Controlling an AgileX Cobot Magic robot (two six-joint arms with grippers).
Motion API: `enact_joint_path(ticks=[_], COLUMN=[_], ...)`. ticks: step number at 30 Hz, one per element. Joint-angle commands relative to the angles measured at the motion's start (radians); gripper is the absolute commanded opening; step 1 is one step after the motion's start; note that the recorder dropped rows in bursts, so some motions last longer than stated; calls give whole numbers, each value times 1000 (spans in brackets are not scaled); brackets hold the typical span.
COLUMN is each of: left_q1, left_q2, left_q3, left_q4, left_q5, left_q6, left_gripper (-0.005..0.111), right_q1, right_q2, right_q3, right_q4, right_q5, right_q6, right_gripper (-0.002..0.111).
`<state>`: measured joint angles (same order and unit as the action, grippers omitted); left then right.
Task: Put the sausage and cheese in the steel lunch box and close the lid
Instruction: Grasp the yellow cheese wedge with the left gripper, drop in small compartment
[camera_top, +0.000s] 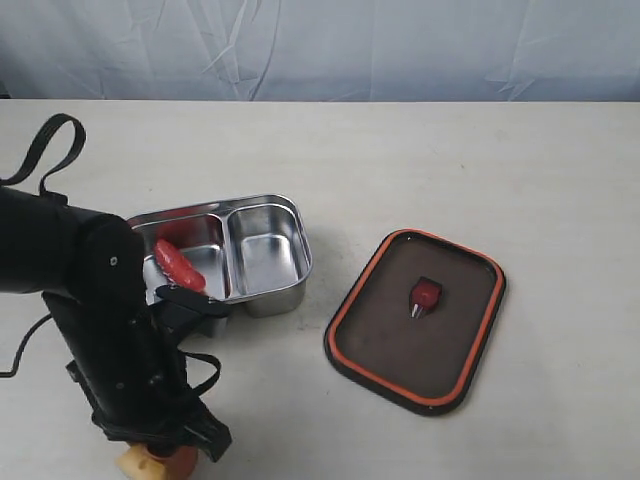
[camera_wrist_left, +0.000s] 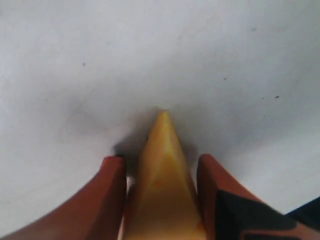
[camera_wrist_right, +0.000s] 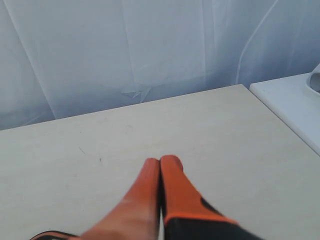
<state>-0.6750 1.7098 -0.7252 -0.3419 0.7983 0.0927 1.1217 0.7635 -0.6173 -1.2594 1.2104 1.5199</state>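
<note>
The yellow cheese (camera_wrist_left: 162, 200) wedge lies on the table at the near left, its tip pointing away from the wrist camera. My left gripper (camera_wrist_left: 160, 160) is down over it, and both red fingers press its wider sides. In the exterior view the left arm hides most of the cheese (camera_top: 138, 463). The sausage (camera_top: 178, 264) lies slanted in the left compartment of the steel lunch box (camera_top: 300, 240). The lid (camera_top: 390, 340) rests on the table to the right of the box, orange seal up. My right gripper (camera_wrist_right: 161, 161) is shut and empty above bare table.
The left arm's black body (camera_top: 120, 340) covers the box's near left corner. A black strap loop (camera_top: 55, 140) sticks up at the far left. A pale curtain (camera_top: 320, 45) hangs behind the table. A white surface (camera_wrist_right: 295, 100) adjoins the table edge.
</note>
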Motion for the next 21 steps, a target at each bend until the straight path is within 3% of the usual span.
enact_joint_path(ticks=[1, 3, 5, 7, 12, 16, 21], left_q1=[-7, -5, -3, -3, -3, -3, 19], left_q2=[-74, -101, -71, -17, 114, 164, 188], left_q3=[-133, -246, -376, -441, -501, -535, -559], left_q4=[12, 79, 249, 378, 473, 495, 491], left_q5=[-22, -86, -129, -127, -209, -219, -159], left_q6=[-7, -7, -120, -206, -224, -224, -231], left_gripper=[0, 0, 0, 0, 0, 18, 51], right_q1=[-5, -5, -5, -5, -5, -5, -5], right_q2=[-6, -6, -6, -6, -6, -6, -6], right_q3=[4, 4, 4, 4, 4, 4, 4], right_q4=[-5, -3, -2, -2, 11, 35, 81], right_q5=[11, 11, 11, 11, 11, 11, 11], right_q6=[-1, -1, -1, -1, -4, -28, -30], right_gripper=[0, 0, 0, 0, 0, 0, 0])
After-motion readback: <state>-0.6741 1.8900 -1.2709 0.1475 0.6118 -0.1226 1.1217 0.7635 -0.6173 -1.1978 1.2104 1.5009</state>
